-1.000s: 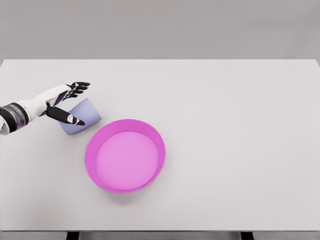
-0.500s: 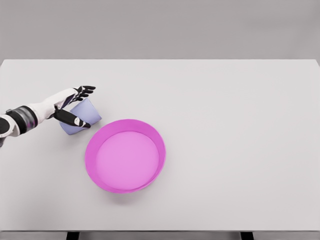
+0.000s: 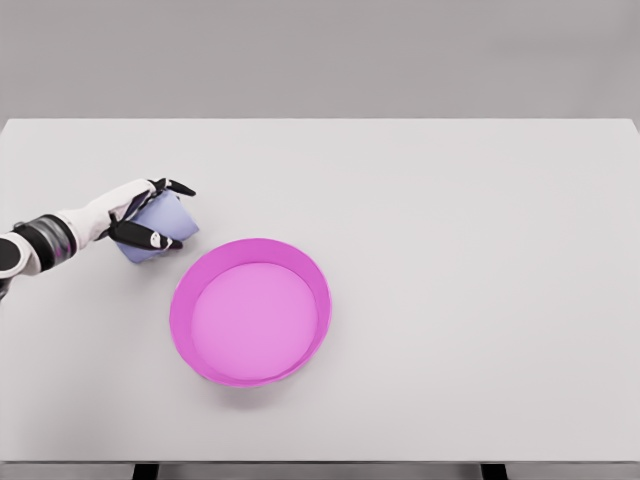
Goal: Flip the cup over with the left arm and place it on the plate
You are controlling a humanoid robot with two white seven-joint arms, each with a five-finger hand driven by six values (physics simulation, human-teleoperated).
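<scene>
Left hand [image 3: 145, 213] wraps its dark fingers [image 3: 150, 238] around the lavender cup [image 3: 160, 222], thumb low on the near side and the others over the far side, so the cup sits clasped in its palm while resting on the white surface [image 3: 450, 250]. Taking the cup from the side probably leaves the wrist free to roll it over. Just past the fingertips, to the lower right, waits the pink plate [image 3: 250, 250], close but not touching.

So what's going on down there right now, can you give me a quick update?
Left hand closed around lavender cup. Cup on table, beside pink plate. Path clear. Right arm unseen.
</scene>
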